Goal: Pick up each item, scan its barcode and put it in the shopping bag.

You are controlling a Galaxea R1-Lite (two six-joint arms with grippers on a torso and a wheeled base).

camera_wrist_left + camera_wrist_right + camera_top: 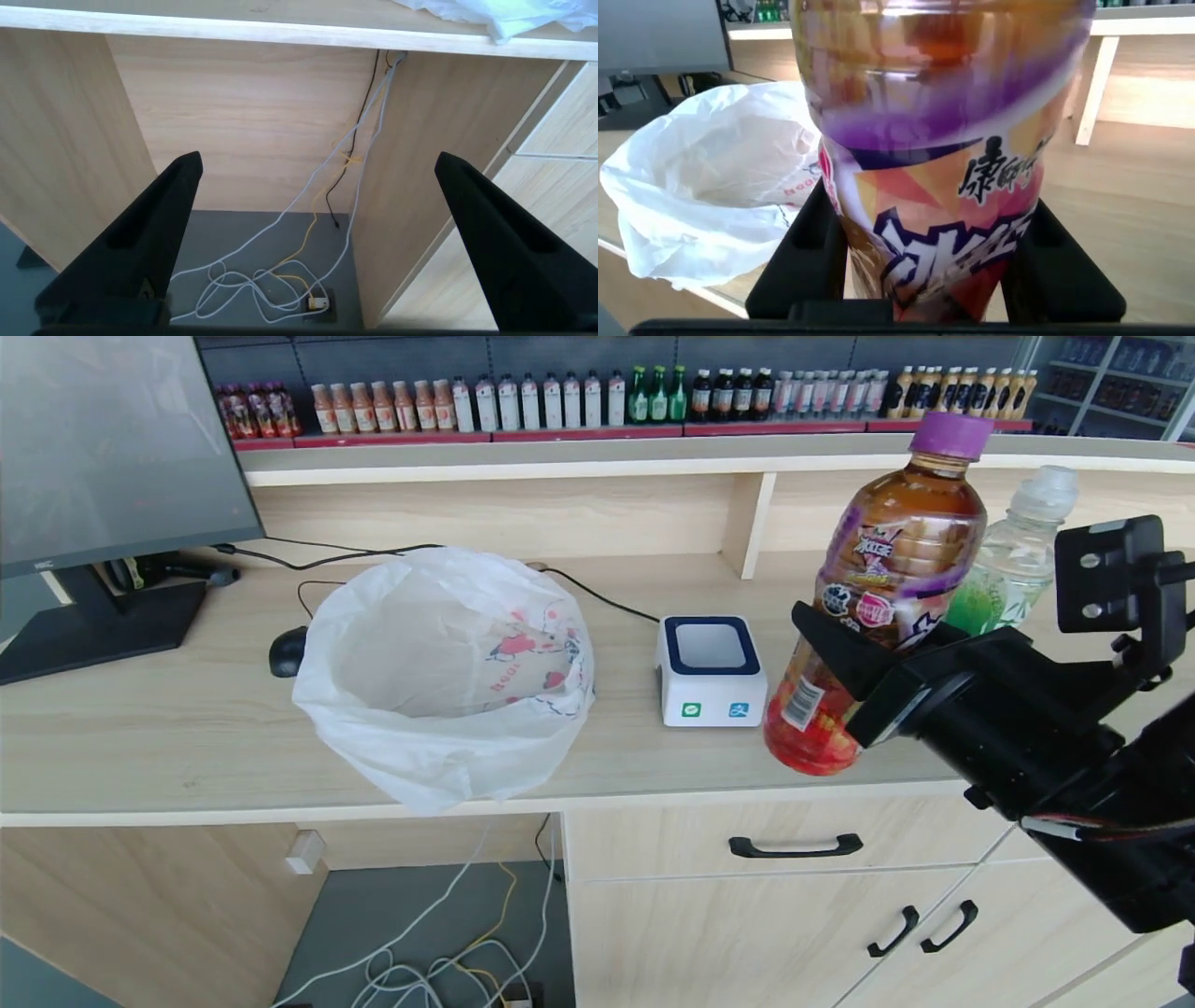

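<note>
A long pale wooden counter (140,728) runs left to right, with drawers under its right half and an open space under the middle. A dark monitor (112,439) stands at the far left. A row of drink bottles (597,397) lines the shelf on the far wall.

Left of centre, a white plastic shopping bag (373,747) sits open-mouthed on the counter, its near side drooping over the near edge.

On the right, the black right gripper (868,663) is clamped around the middle of a tea bottle (901,551) with a purple cap. The bottle is held above the counter's near edge, tilted with its cap leaning right. Its base is just right of the scanner, and a white barcode patch sits low on its side. From the right wrist, the jaws press both sides of the bottle's label (943,140).

The white scanner (709,670), with a dark-framed window on top, sits between bag and bottle. Behind the held bottle, a clear bottle (1013,560) with a green label stands on the counter. A black mouse (288,651) lies just left of the bag.

The left gripper (318,168) is below the counter with its jaws spread wide, holding nothing. Loose cables (271,280) lie on the floor beyond it.
</note>
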